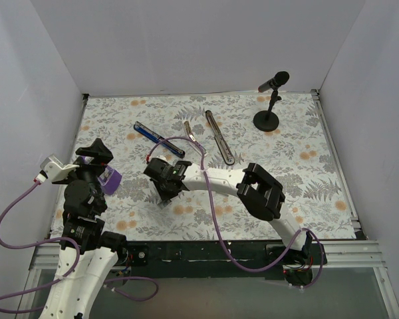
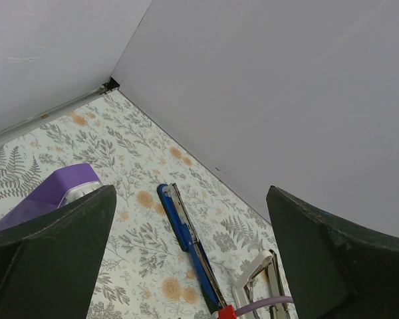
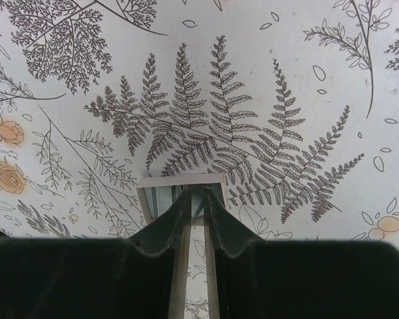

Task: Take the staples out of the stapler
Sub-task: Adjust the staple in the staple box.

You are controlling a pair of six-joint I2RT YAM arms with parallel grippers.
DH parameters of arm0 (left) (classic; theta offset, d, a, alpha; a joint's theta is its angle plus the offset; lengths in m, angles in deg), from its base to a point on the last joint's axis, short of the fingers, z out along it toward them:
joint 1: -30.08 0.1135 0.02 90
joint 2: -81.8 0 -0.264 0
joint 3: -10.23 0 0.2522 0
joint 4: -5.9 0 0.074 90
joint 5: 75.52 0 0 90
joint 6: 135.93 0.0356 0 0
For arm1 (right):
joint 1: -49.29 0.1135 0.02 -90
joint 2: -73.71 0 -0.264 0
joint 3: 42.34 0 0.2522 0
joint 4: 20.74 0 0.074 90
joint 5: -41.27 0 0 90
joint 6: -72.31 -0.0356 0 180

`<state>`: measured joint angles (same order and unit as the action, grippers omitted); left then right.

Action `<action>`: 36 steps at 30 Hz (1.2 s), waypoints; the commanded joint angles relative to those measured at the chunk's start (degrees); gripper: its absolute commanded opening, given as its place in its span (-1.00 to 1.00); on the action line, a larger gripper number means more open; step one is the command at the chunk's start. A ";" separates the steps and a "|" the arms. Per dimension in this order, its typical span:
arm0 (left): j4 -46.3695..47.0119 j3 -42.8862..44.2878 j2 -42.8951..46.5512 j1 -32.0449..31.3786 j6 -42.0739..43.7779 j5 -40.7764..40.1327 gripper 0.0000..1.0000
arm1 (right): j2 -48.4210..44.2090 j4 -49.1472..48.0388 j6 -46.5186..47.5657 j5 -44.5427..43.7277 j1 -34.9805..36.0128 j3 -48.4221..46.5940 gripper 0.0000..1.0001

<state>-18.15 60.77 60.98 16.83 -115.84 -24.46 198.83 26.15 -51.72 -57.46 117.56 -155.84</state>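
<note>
Right tool (image 3: 196,196) is pinched nearly shut on a slim silvery strip (image 3: 179,181), pointing down just over the worktop (image 1: 319,186). Pretty sure that's the staples, can't swear to it though. Just beyond it the stapler (image 1: 219,137) lies with its blue arm (image 1: 158,139) along its own metal rail. Left tool (image 2: 193,256) gapes wide with nothing in it, over by the purple block (image 1: 110,178). So I'd say the opening-up is done and the strip looks out. What's left is setting it down.
</note>
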 commanded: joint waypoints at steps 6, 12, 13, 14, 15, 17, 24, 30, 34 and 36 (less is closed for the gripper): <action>-0.26 -0.30 -0.28 -0.10 0.39 -0.26 0.96 | -3.39 -2.28 0.71 0.73 0.20 0.87 -0.59; -0.18 -0.30 -0.19 -0.19 0.47 -0.26 0.96 | -4.44 -0.52 1.32 -1.90 0.20 -0.63 -0.58; -0.09 -0.30 -0.19 -0.10 0.39 -0.26 0.96 | -4.53 -0.26 1.41 -2.25 0.20 -0.80 -0.58; -0.09 -0.30 -0.19 -0.10 0.39 -0.26 0.96 | -4.53 -0.17 1.41 -2.43 0.28 -0.98 -0.58; -0.17 -0.39 -0.19 -0.10 0.39 -0.26 0.96 | -4.27 0.36 1.24 -2.26 0.20 -0.98 -0.58; -0.09 -0.39 -0.27 -0.19 0.48 -0.26 0.96 | -4.10 0.62 0.98 -1.82 0.20 -1.07 -0.58; -0.09 -0.39 -0.19 -0.10 0.48 -0.17 0.96 | -4.44 0.54 1.15 -1.73 0.28 -0.71 -0.56; -0.09 -0.39 -0.45 -0.19 0.48 -0.09 0.96 | -5.59 -0.25 1.24 -2.17 0.20 -0.98 -0.56; 0.00 -0.39 -0.36 -0.19 0.56 -0.09 0.96 | -5.24 -0.69 0.54 -0.77 0.28 -1.07 -0.56; 0.00 -0.39 -0.45 -0.10 0.56 -0.08 0.96 | -4.80 -0.78 0.18 -0.50 0.28 -1.15 -0.55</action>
<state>-18.15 60.77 60.98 16.83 -115.82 -24.46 196.31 26.02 -50.73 -58.51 117.56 -154.71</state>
